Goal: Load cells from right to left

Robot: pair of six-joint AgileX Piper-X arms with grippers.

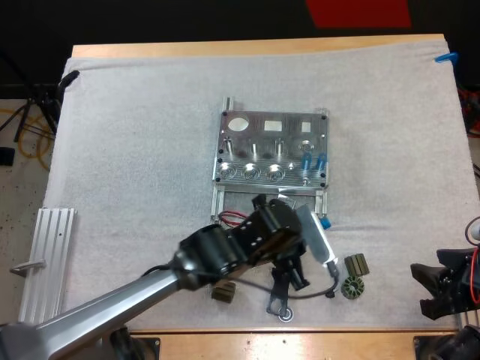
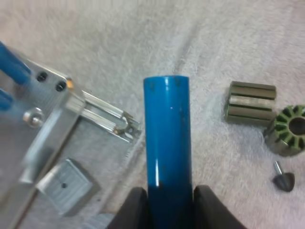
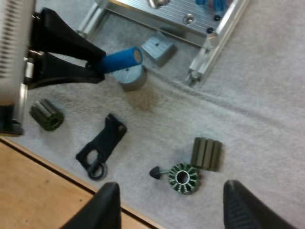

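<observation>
**Left gripper (image 2: 169, 212) clamping a blue cylinder (image 2: 167, 138) right by the metal fixture (image 1: 291, 133)**

So my left gripper's two black fingers (image 2: 136, 210) are pinching the blue cylinder by its base, one on each side. The rest of it is sticking straight out past the tips. It's hanging over the white mat (image 1: 135, 150), just off the fixture's near right corner, beside the end of the rail there. In the right wrist view its free end is sitting over a round metal disc (image 3: 131, 80), with a square metal block (image 3: 159, 47) just beyond. I can't tell whether the cylinder is touching the disc.

Two more blue cylinders (image 1: 306, 160) are standing side by side at the right end of the fixture's near row. A line of round pockets is running off to their left.

My right gripper (image 1: 427, 291) is hanging with its fingers spread wide, gripping nothing, at the mat's near right corner and well apart from the fixture. Out in front of it a ribbed grey-green block (image 3: 206, 153) is lying just beside a toothed green ring (image 3: 182, 178). A small dark cone (image 3: 155, 171) is sitting right next to the ring.

A black bracket (image 3: 101, 143) is lying flat near the mat's front edge. Another ribbed piece (image 3: 46, 114) is sitting further along, under my left arm. A ridged aluminium rail (image 1: 49, 255) is lying at the mat's near left corner.
</observation>
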